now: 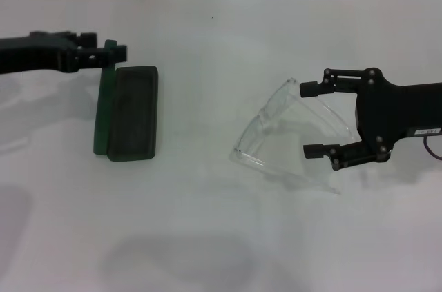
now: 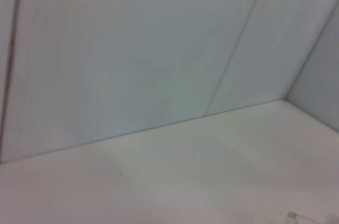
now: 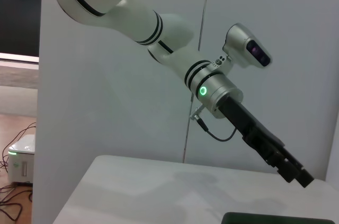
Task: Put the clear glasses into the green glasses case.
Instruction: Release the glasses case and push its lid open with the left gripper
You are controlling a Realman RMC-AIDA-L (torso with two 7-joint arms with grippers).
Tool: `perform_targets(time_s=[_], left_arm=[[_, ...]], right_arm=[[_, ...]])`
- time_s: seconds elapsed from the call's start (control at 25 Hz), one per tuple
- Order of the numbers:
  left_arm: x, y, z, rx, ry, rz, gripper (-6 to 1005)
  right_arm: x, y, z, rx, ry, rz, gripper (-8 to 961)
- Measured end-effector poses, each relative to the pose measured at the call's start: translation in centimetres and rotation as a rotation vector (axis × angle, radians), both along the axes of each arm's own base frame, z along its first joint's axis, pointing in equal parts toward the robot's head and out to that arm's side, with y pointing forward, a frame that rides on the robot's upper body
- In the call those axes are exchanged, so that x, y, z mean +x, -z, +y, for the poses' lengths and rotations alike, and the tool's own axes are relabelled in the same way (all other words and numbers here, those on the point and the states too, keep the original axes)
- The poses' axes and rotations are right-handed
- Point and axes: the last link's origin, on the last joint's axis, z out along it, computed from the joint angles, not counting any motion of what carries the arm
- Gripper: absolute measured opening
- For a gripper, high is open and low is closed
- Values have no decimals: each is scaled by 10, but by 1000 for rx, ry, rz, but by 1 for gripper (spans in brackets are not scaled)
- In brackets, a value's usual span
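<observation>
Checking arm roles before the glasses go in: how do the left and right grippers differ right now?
The left gripper is pinched on the upright lid of the green glasses case; the right gripper is spread wide. The left holds its object; the right's fingers hover well above the clear glasses, not closed. Both sit well above the table.

case mouth: the green glasses case [image 1: 135,111] lies open near the desk's [image 1: 207,237] left edge, nothing above its tray
left side: the left gripper [image 1: 110,52] holds the raised lid, blocking there
middle: bare desk between case and the clear glasses [image 1: 276,133]
right side: the right gripper [image 1: 309,119], spread wide, hovers well above the glasses
</observation>
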Motion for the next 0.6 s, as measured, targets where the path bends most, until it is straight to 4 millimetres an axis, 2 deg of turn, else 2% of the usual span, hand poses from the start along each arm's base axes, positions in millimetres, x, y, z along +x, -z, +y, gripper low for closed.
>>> perform_targets(time_s=[0.36,0.6], left_arm=[[-21,2,0,6,-134,56,827],[-30,16,3,-44,-223,84,820]], right_arm=[[-1,6,-1,1,-7,-19,823],[-3,8,0,7,-29,-22,821]])
